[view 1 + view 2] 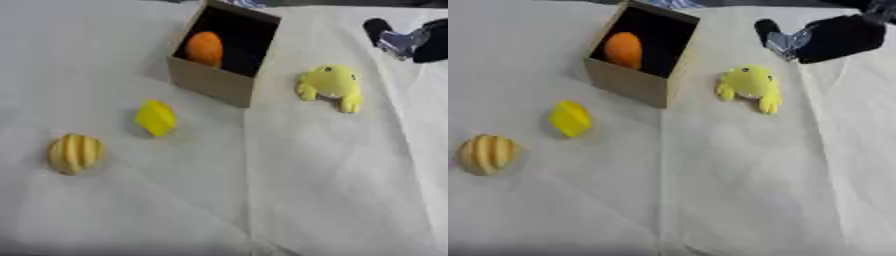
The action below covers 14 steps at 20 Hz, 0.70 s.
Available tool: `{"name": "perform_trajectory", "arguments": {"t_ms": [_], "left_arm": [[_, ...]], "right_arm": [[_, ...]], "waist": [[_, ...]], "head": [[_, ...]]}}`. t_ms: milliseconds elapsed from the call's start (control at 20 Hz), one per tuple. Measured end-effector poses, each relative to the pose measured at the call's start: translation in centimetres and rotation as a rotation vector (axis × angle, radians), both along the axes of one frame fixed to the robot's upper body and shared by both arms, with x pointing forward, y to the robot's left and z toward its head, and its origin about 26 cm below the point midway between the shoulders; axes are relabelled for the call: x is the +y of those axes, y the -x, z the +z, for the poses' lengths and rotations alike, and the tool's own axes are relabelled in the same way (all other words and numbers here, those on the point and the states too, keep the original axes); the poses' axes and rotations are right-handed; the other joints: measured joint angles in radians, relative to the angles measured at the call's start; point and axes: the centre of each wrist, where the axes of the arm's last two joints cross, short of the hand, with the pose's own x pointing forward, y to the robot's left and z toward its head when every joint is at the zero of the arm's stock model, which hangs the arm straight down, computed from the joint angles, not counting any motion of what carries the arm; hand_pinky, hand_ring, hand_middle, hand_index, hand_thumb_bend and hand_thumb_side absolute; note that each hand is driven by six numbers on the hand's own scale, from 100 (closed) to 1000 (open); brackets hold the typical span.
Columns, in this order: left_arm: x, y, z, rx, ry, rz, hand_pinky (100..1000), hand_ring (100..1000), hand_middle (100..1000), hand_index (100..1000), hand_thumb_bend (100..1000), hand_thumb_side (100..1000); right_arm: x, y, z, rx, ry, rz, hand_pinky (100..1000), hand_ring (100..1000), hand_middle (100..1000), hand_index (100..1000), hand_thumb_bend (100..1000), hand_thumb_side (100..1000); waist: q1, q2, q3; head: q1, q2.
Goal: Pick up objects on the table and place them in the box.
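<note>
**Frog toy lies nearest the right hand**

With an orange ball [204,48] already inside the box [213,80], three yellow things are left on the white cloth [332,190]. A frog toy [748,86] lies just to the right of the box, apart from its wall, its legs pointing toward the viewer.

The robot's right hand [820,36] hangs beyond the frog toy and to its right, near the table's far right corner. The frog toy therefore lies toward the viewer and to the left of that hand. Judged from this layout, the right hand is the nearer one for that pick. Whether its fingers are spread or curled cannot be told; it holds nothing that can be made out.

A yellow block [156,117] lies in front of the box on its left side. A ribbed yellow ball [75,153] lies further left and nearer the viewer, well apart from the box. No left hand shows in either view.
</note>
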Motion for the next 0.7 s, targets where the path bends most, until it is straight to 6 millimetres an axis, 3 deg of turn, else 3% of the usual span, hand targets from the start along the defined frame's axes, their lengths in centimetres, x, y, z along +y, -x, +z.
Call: {"name": "perform_trajectory", "arguments": {"t_ms": [250, 700], "left_arm": [[0.1, 0.0, 0.1, 0.005, -0.008, -0.001, 772, 664, 631, 795, 337, 557], [0.0, 0.0, 0.1, 0.013, -0.005, -0.009, 772, 665, 631, 795, 335, 557]], "right_arm": [[-0.2, -2.2, -1.4, 0.089, 0.070, -0.028, 903, 889, 833, 891, 100, 701], [-1.0, -6.2, -4.4, 0.203, 0.148, -0.096, 905, 907, 850, 912, 100, 745]], "waist": [[-0.004, 0.001, 0.000], [-0.001, 0.001, 0.004]], "head": [[0.000, 0.000], [0.001, 0.000]]}}
